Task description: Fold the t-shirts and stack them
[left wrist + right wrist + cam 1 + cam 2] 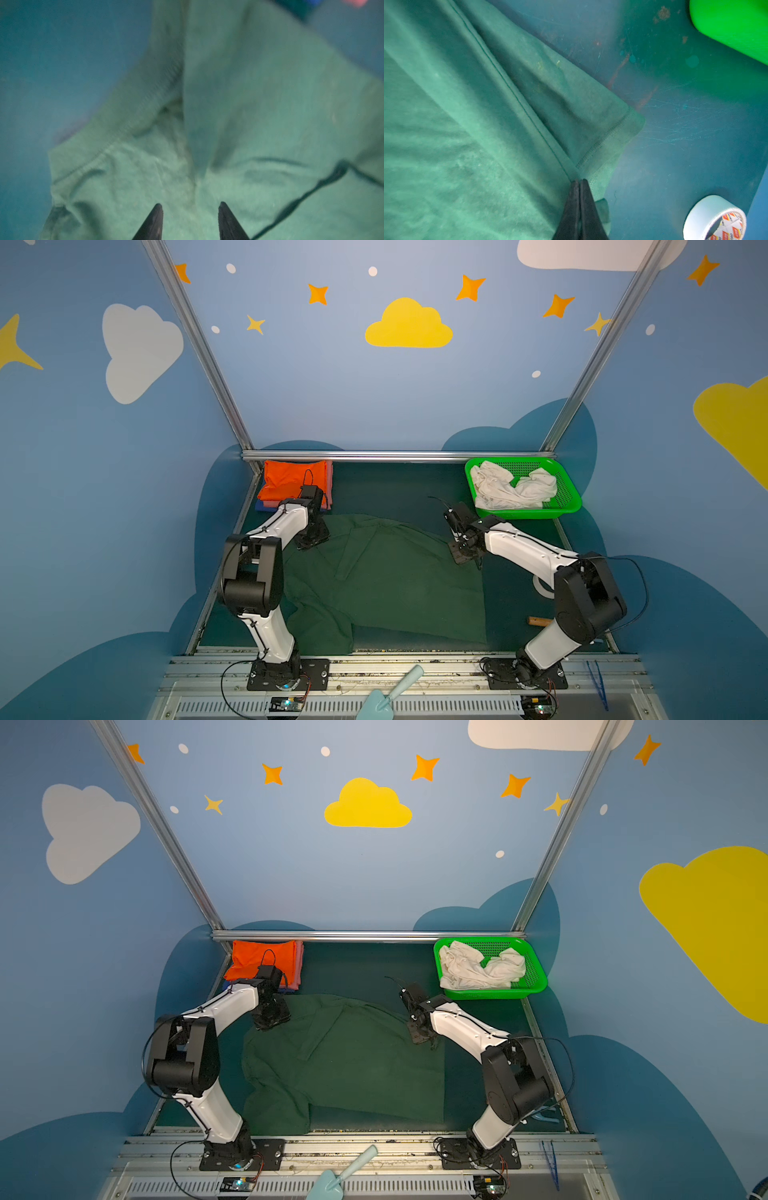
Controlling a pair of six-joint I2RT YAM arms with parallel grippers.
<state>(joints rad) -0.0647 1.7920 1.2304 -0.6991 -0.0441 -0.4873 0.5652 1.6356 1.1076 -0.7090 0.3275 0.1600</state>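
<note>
Dark green t-shirt (386,585) lies blurred under parted left end effector (190,204), pinched by right end effector (579,180).

Just past the left gripper (190,205), away from its arm's base, a folded stack topped by a bright orange cloth t-shirt (286,479) stands close and blocks that way. Under its parted jaws lies only the flat, spread dark green cloth t-shirt (395,585). This low cloth runs inward to the right gripper (580,181), which is pinched on the sleeve seam. Beyond the right gripper the bright green plastic mesh basket (528,512) stands near. On that gripper's outer side lies a white roll of tape (704,207), apart from it. Between stack and basket, a strip of bare dark green table mat (395,489) is open.
</note>
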